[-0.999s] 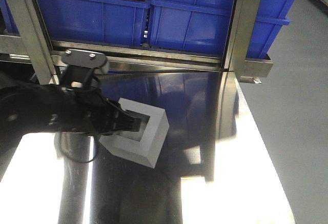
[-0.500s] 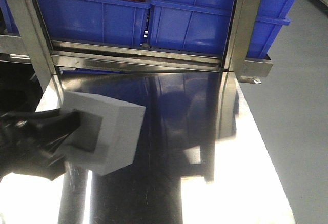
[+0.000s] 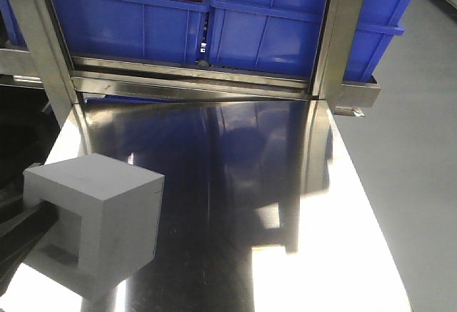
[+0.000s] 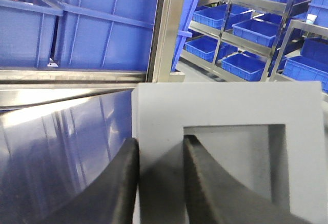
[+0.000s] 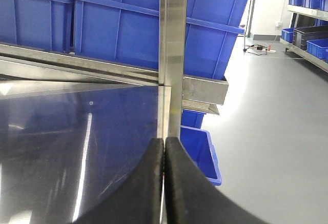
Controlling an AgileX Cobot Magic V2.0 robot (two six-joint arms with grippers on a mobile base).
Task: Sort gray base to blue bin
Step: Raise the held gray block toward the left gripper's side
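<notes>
Currently the left gripper [image 4: 161,143] is clenched on the gray base [image 3: 100,219]: one black finger [image 4: 120,183] sits against the outer face and the other is inside the square recess, pinching one wall between them. In the front view the base sits over the near-left corner of the steel table [image 3: 250,219], with the recessed face turned left toward the arm. It looks lifted off the surface, though contact underneath can't be confirmed. The blue bin [image 3: 285,26] is on the metal rack [image 3: 186,76] just past the table's far edge, well apart from the base. A neighbouring blue crate [image 3: 121,19] to its left holds red and dark items. The right gripper [image 5: 164,144] is closed with its fingers pressed together and nothing between them, out of the front view and pointing toward a distant rack upright [image 5: 171,39]. A small blue bin on the floor [image 5: 200,152] shows below the table's right edge.
</notes>
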